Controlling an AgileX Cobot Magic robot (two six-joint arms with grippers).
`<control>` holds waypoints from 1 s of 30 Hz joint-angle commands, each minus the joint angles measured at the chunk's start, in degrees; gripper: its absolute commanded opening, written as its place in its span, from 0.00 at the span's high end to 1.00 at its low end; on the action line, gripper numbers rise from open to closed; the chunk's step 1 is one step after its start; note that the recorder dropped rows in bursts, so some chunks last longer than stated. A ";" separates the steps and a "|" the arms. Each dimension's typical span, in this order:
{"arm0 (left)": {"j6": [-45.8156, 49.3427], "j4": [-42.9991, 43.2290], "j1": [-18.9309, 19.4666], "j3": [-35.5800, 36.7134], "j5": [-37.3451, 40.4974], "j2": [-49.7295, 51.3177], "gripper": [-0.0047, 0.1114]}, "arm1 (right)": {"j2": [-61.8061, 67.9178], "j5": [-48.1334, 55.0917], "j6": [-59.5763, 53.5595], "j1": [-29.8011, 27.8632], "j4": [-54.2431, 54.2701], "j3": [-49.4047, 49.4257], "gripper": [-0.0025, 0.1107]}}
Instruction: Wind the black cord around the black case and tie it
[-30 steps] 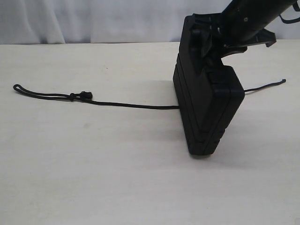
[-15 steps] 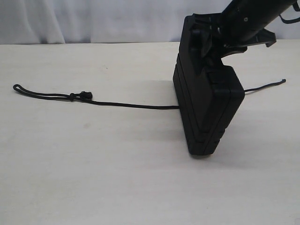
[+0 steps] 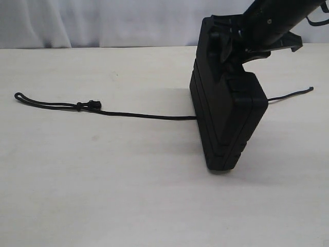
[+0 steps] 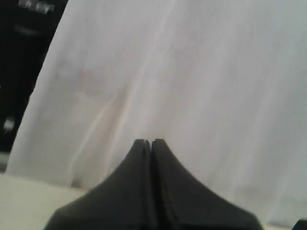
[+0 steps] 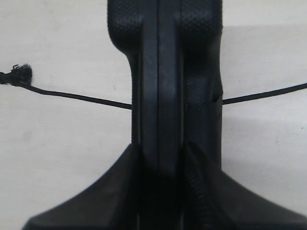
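Note:
The black case (image 3: pixel 226 118) stands on its narrow edge on the table, right of centre, leaning slightly. My right gripper (image 3: pixel 234 41) is shut on the case's upper end; in the right wrist view its fingers (image 5: pixel 192 187) clamp both sides of the case (image 5: pixel 163 72). The black cord (image 3: pixel 139 115) lies on the table under the case, with its knot (image 3: pixel 88 105) and looped end (image 3: pixel 20 96) to the left and a short tail (image 3: pixel 293 94) to the right. The cord (image 5: pixel 81 98) also shows across the right wrist view. My left gripper (image 4: pixel 148 142) is shut and empty, facing a white curtain.
A white curtain (image 3: pixel 103 23) hangs behind the table's far edge. The pale tabletop (image 3: pixel 128 195) spreads in front of and left of the case. A dark object (image 4: pixel 24 57) shows at one edge of the left wrist view.

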 commanded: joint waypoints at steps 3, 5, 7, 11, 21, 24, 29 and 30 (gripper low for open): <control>12.78 -0.81 -1.89 -5.38 13.26 17.81 0.96 | -0.60 -0.35 -0.16 -0.14 1.68 0.14 0.94; 18.46 -2.75 -3.57 -5.69 13.40 23.08 0.96 | -0.60 -0.35 -0.16 -0.14 1.68 0.14 0.94; 25.93 -6.37 -5.25 -6.52 14.98 29.23 0.96 | -0.60 -0.35 -0.16 -0.14 1.68 0.14 0.94; 42.60 -17.23 -7.80 -12.06 22.92 42.39 0.96 | -0.60 -0.35 -0.16 -0.14 1.68 0.14 0.94; 71.33 -22.21 -8.84 -21.36 30.34 62.02 0.45 | -0.60 -0.35 -0.16 -0.14 1.68 0.14 0.94; 77.81 -21.27 -8.84 -21.36 25.91 64.43 0.36 | -0.60 -0.35 -0.16 -0.14 1.68 0.14 0.94; 81.27 -20.36 -8.84 -21.36 20.23 67.03 0.37 | -0.60 -0.35 -0.16 -0.14 1.68 0.14 0.94; 82.87 -20.08 -8.84 -21.36 20.24 67.59 0.37 | -0.60 -0.35 -0.16 -0.14 1.68 0.14 0.94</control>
